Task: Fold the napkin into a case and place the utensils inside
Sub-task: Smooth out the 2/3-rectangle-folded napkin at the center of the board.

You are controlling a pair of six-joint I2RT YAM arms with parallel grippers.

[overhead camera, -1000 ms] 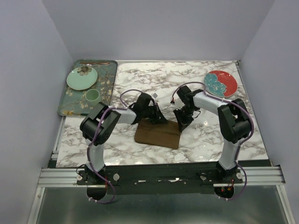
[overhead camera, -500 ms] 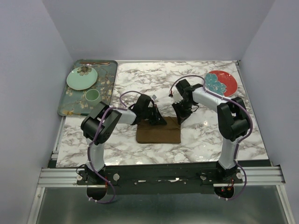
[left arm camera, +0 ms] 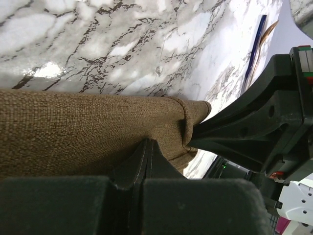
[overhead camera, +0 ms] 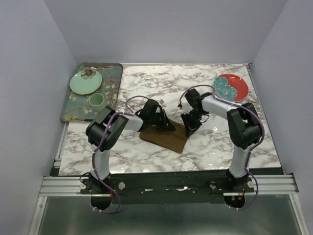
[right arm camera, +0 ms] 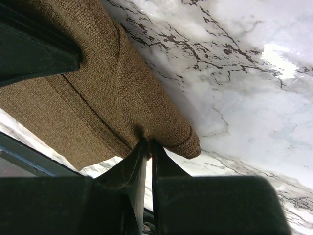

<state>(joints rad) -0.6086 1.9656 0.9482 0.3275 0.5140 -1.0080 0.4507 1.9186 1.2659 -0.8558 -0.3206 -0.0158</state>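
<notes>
Working outward from my side of the table (overhead camera: 146, 83), I found the napkin (overhead camera: 161, 138) first: a folded brown rectangle resting on the marble between the two arms, skewed so that its near right corner sat closest to me. Both arms reached down to its far edge. The left gripper (overhead camera: 168, 127) was shut and empty, resting on the cloth near that edge; from its wrist camera I saw the fingers (left arm camera: 132, 169) pressed together with the coarse weave lying under the tips and the cloth running off to one side. The right gripper (overhead camera: 188, 129) had the far right corner, just beside the left one. In its own camera the fingers (right arm camera: 124, 169) stood only a thin slit apart and pinched a bunched, rounded fold of the cloth. Whether that edge was raised off the marble or merely pressed to it I could not tell from any view. Farther back on the left lay the dark green floral tray (overhead camera: 111, 83), carrying a small mint cup (overhead camera: 96, 100) and, behind it, a mint plate (overhead camera: 85, 82). The utensils (overhead camera: 98, 65) showed only as a thin copper-brown streak along the tray's far rim, too small for me to separate. Across the table, in the far right corner, sat a red plate (overhead camera: 231, 88) with a teal flower, well apart from the cloth.
</notes>
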